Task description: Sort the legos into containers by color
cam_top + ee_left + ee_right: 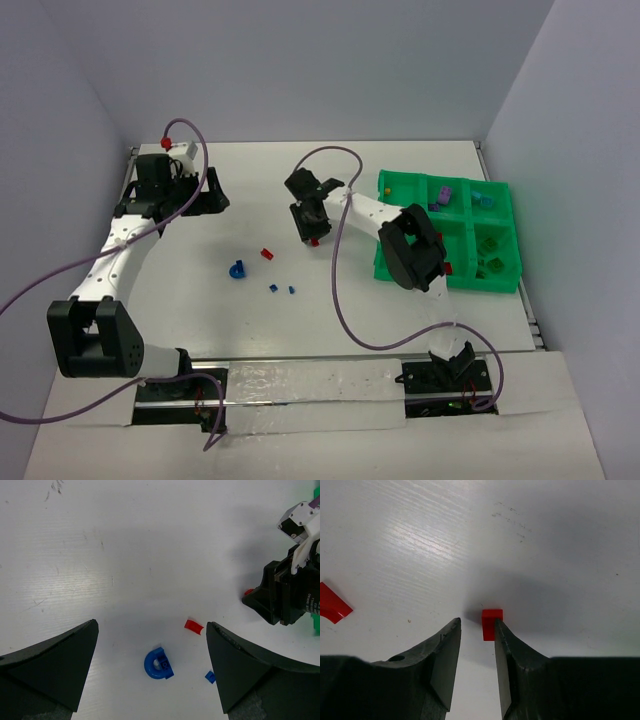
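White-shelled, the right arm reaches from the lower right of the overhead view toward centre frame, its right pincer [477, 629] pointed down at the white bench [200, 300]. Its black fingers [440, 655] stand narrowly apart around a small red square plastic brick [491, 624], which touches one inner face while a gap shows on the other side. The arm's black elbow hides part of the left compartments of the bright green plastic tray [400, 183] at centre right, where purple, blue and green bricks [445, 195] lie, too small to count. At upper left the left pincer [152, 625] hovers wide apart, gripping nothing. Between the arms lie a blue ring-shaped plastic piece [158, 664], a red curved plastic piece [193, 626] and two tiny blue bricks [272, 288].
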Action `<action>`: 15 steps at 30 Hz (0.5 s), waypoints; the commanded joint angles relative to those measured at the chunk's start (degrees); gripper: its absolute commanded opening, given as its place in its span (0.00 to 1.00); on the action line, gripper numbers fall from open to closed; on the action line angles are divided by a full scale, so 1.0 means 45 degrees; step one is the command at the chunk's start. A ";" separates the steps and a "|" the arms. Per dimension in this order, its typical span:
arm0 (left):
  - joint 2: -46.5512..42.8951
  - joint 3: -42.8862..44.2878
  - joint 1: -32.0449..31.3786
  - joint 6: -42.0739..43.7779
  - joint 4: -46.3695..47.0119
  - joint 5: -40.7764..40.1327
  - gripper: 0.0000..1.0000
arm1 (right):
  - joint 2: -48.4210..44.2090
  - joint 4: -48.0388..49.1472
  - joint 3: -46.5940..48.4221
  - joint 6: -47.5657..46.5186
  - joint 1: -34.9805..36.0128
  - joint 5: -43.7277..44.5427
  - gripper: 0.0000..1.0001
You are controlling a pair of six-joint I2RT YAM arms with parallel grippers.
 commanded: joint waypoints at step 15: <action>0.0319 0.0490 0.0053 -0.0092 0.0379 0.0659 0.98 | -0.2272 0.0905 -0.1269 -0.1324 -0.0146 -0.0115 0.41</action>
